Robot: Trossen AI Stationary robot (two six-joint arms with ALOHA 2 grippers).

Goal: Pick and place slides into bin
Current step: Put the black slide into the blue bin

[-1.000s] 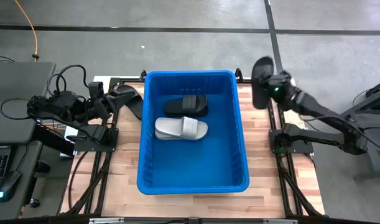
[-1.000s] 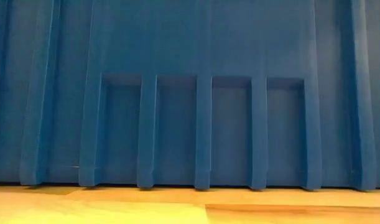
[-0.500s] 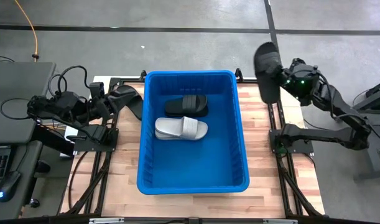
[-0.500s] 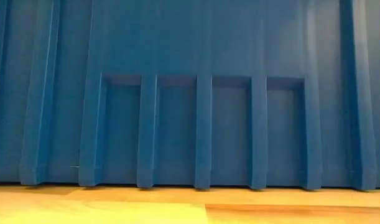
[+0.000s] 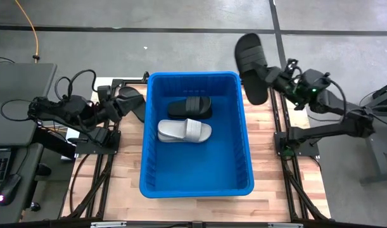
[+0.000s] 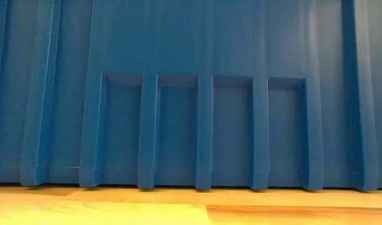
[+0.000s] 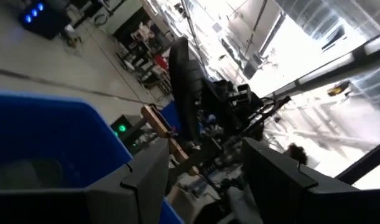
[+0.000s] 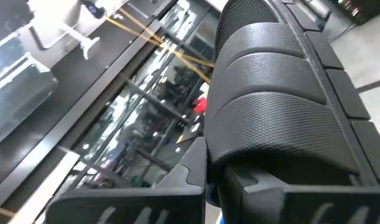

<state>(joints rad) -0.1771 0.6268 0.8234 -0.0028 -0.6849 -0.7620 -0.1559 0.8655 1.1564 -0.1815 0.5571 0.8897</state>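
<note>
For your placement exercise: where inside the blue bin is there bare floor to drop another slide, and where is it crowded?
Free: the bin floor from the grey slide to the near wall. Crowded: the far end, where the black slide lies beside the grey one.

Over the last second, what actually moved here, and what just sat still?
The right tool, shut on a black slide, swung it from beside the table's right edge up and inward toward the blue bin's far right corner. The left tool crept slightly toward the bin's left wall. The black slide and grey slide inside the bin stayed put.
</note>
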